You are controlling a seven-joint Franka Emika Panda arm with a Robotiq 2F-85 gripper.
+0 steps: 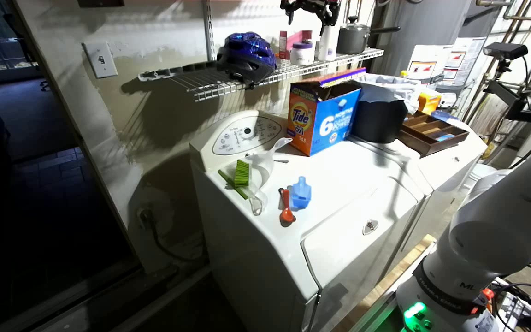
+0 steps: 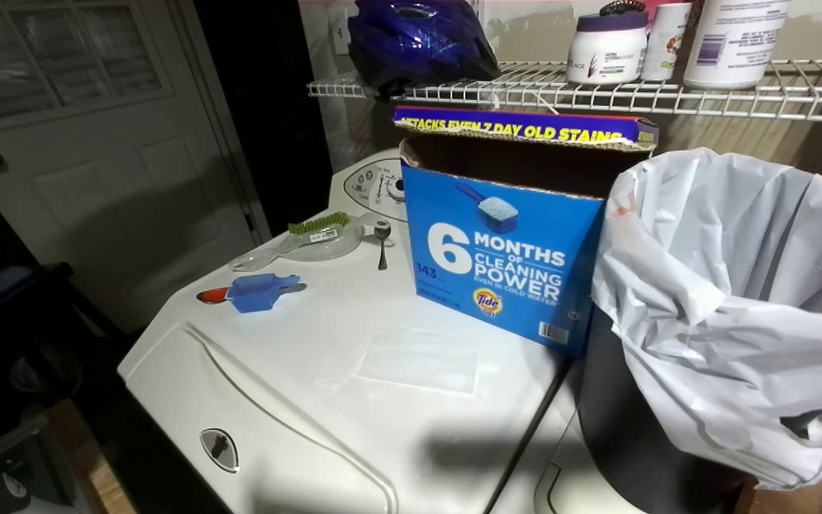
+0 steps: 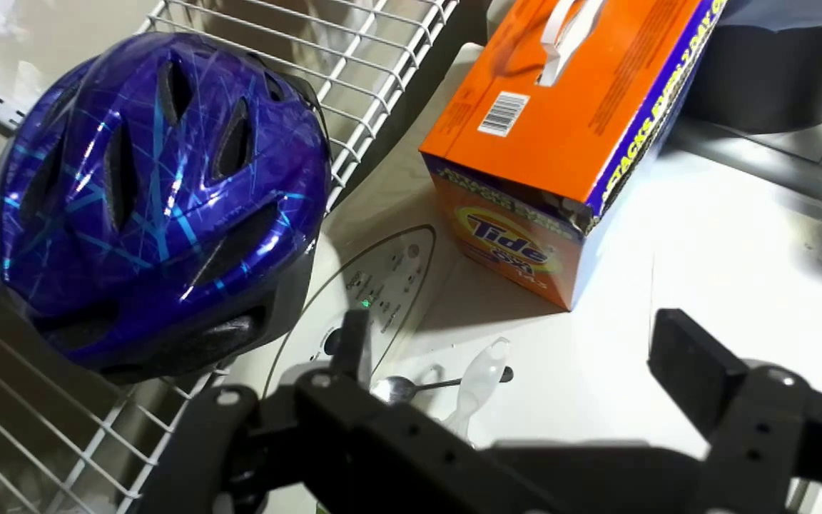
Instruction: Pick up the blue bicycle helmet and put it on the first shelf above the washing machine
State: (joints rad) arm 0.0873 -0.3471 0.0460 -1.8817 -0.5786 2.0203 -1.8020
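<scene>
The claw point(image 3: 512, 335) hangs wide open, holding nothing. The helmet point(image 3: 161, 207) already sits on the wire shelf point(image 1: 215, 93) above the washing machine point(image 1: 339, 173), so retreating looks best: slowly outward, clear of helmet and white bottle point(image 2: 736, 46).

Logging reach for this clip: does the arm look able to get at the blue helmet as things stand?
Probably yes: the tool stands open, and the wrist view shows nothing between it and the blue helmet on the wire shelf.
</scene>
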